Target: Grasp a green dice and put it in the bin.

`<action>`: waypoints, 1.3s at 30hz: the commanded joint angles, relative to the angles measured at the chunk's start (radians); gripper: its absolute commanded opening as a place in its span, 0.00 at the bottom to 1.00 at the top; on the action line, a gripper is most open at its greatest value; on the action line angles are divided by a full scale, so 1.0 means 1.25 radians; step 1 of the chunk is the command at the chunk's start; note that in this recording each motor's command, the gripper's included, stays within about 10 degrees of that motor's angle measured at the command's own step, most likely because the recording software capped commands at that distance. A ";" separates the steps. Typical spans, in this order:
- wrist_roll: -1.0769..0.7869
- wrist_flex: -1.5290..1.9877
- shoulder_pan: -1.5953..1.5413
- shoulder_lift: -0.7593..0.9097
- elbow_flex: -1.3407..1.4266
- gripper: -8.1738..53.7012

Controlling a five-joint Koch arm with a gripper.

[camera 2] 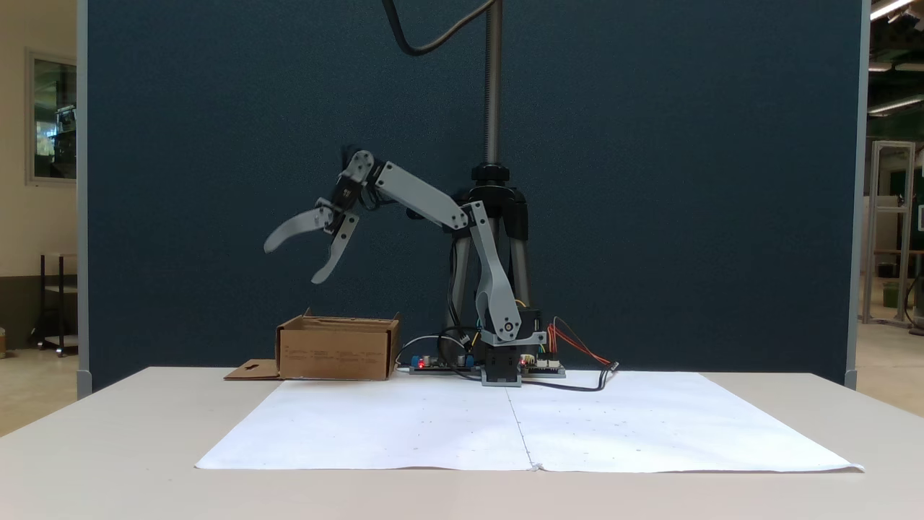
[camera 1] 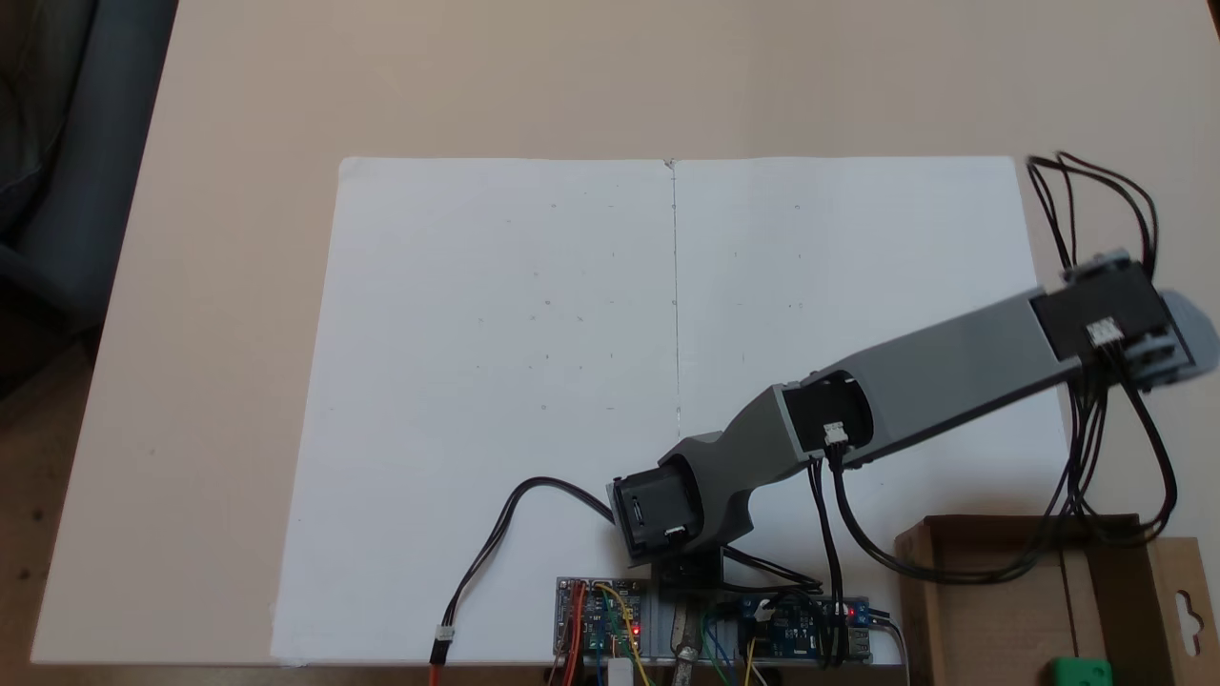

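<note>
A pale table (camera 2: 108, 433) carries a white paper sheet (camera 2: 520, 426) before a dark blue partition (camera 2: 650, 180). The gripper (camera 2: 292, 263) hangs above the bin (camera 2: 336, 352), jaws spread apart and empty. The green dice (camera 1: 1080, 671) lies inside the bin.

Occlusions and cut-offs, both fixed views.

From above, the green dice (camera 1: 1080, 671) sits inside the bin (camera 1: 991, 610), but the picture's bottom edge cuts it, so just its top strip shows and the pips cannot be read. The bin itself runs off the bottom and right edges, and cables drape across its far wall. The arm's far end (camera 1: 1177, 333) is blurred against the right edge. In the side view, the bin's (camera 2: 338, 352) walls hide its inside. The circuit boards (camera 1: 600, 619) at the base are partly hidden by cables; their markings are too small to tell.
</note>
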 commanded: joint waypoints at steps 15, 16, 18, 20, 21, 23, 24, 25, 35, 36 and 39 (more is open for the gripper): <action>0.056 -0.114 -0.584 0.244 0.103 0.84; 0.056 -0.115 -0.615 0.248 0.106 0.84; 0.058 -0.142 -0.680 0.258 0.136 0.84; 0.058 -0.190 -0.742 0.282 0.185 0.84; 0.058 -0.207 -0.769 0.298 0.209 0.84; 0.059 -0.227 -0.825 0.346 0.266 0.84; 0.060 -0.243 -0.843 0.383 0.313 0.84; 0.060 -0.252 -0.857 0.401 0.339 0.84; 0.069 -0.483 -0.962 0.650 0.660 0.88; 0.067 -0.510 -0.962 0.670 0.686 0.88; 0.066 -0.599 -0.961 0.725 0.753 0.89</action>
